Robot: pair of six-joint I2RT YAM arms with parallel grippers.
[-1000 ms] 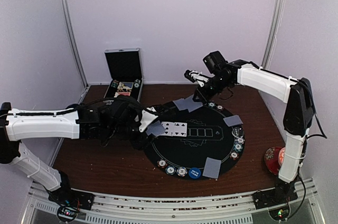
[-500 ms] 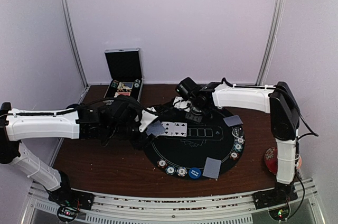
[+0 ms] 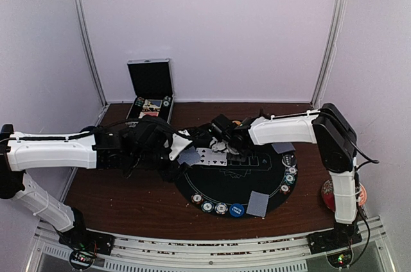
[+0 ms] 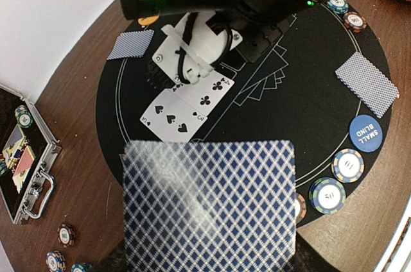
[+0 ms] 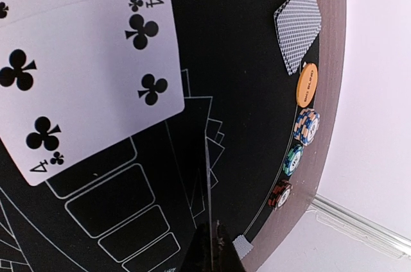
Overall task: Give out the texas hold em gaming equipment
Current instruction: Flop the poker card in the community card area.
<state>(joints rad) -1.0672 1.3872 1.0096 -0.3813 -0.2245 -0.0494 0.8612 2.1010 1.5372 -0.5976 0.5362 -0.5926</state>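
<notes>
Left end effector [image 3: 182, 151] was clamped on blue-backed cards [image 4: 209, 204] at the left edge of the mat [image 4: 302, 118]. Right end effector [image 5: 210, 246] was pinched together above the face-up four of clubs [image 5: 90, 79]. Cards looked thin, light, slick and bendy, so probably best pinched at a lifted edge.

**Tally from my screens**

I count two face-up cards [image 4: 176, 118], three blue-backed face-down cards [image 4: 367, 83], three near-edge chips [image 4: 347, 165], three right-edge chips [image 5: 307, 124], one blue disc [image 4: 365, 132], one orange disc [image 5: 308, 86] and one red cup [image 3: 331, 191].
</notes>
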